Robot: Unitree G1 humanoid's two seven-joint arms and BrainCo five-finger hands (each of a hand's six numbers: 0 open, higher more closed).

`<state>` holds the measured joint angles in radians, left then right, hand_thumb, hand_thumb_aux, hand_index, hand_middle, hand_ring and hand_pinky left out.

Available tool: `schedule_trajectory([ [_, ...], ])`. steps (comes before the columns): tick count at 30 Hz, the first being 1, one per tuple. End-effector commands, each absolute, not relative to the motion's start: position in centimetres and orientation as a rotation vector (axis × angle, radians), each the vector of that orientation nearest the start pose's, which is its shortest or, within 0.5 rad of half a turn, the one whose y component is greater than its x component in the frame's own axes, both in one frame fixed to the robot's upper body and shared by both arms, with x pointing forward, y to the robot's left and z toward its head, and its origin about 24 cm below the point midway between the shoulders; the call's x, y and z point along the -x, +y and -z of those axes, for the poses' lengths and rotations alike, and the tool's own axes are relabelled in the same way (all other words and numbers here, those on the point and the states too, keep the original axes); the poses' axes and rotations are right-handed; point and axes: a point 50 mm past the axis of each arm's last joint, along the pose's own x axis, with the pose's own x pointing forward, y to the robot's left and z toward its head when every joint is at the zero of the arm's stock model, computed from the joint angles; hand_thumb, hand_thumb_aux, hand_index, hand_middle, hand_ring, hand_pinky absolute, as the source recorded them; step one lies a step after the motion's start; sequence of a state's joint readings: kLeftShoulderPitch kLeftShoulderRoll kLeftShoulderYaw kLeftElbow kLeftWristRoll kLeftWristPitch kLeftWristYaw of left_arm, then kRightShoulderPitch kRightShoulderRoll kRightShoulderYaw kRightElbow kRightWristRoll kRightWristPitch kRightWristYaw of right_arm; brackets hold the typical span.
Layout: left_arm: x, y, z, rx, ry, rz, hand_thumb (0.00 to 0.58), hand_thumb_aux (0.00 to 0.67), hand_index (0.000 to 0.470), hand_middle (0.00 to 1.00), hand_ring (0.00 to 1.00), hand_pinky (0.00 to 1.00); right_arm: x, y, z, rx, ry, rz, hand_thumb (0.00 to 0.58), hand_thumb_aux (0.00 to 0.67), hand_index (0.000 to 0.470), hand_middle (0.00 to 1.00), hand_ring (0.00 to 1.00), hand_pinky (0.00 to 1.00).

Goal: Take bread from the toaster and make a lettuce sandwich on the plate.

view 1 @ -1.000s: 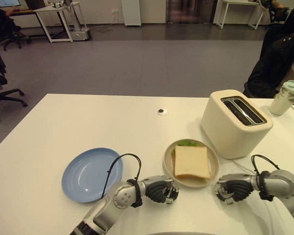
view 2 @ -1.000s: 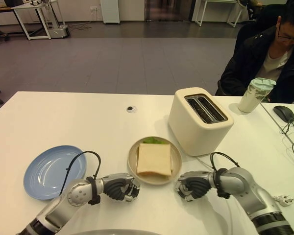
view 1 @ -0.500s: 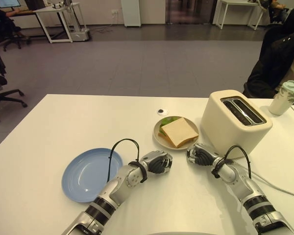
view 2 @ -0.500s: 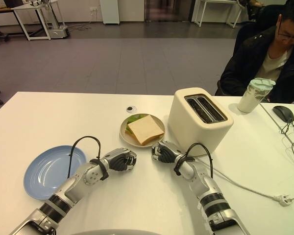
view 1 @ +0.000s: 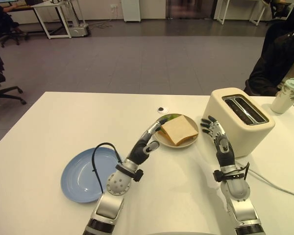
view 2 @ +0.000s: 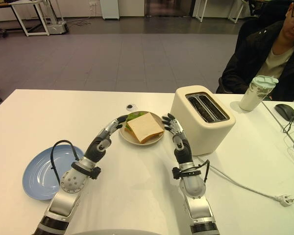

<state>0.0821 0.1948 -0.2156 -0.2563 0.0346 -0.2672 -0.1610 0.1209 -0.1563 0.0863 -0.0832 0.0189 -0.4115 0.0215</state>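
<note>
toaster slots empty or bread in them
Empty, as far as shows: both slots of the toaster are dark, no slice standing up out of them.

toaster (view 2: 202, 120) smooth matt cream | blue plate (view 2: 41, 171) glossy | table (view 2: 137, 196) matt white

The lettuce (view 2: 134, 116) lies mostly hidden under the bread (view 2: 145, 127).
</note>
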Motion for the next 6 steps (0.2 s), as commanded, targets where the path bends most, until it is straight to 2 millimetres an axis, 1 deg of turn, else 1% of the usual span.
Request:
schedule_trajectory([
  [1, -21.0, 13.0, -10.3, -0.127, -0.409, 0.352, 0.000, 0.000, 0.000, 0.00, 0.00, 0.00, -21.1, -17.0, -7.0, 0.088, -0.332, -0.058, 0.000, 0.000, 0.000, 0.00, 0.00, 0.00],
  [4, -20.4, 13.7, -9.8, -0.047, -0.370, 0.311, 0.000, 0.000, 0.000, 0.00, 0.00, 0.00, -20.5, -17.8, -6.7, 0.081, -0.303, -0.039, 0.000, 0.000, 0.000, 0.00, 0.00, 0.00],
  [6, -20.2, 14.0, -9.6, 0.003, -0.354, 0.289, 0.000, 0.000, 0.000, 0.00, 0.00, 0.00, -19.7, -18.2, -6.3, 0.088, -0.282, -0.034, 0.000, 0.000, 0.000, 0.00, 0.00, 0.00],
])
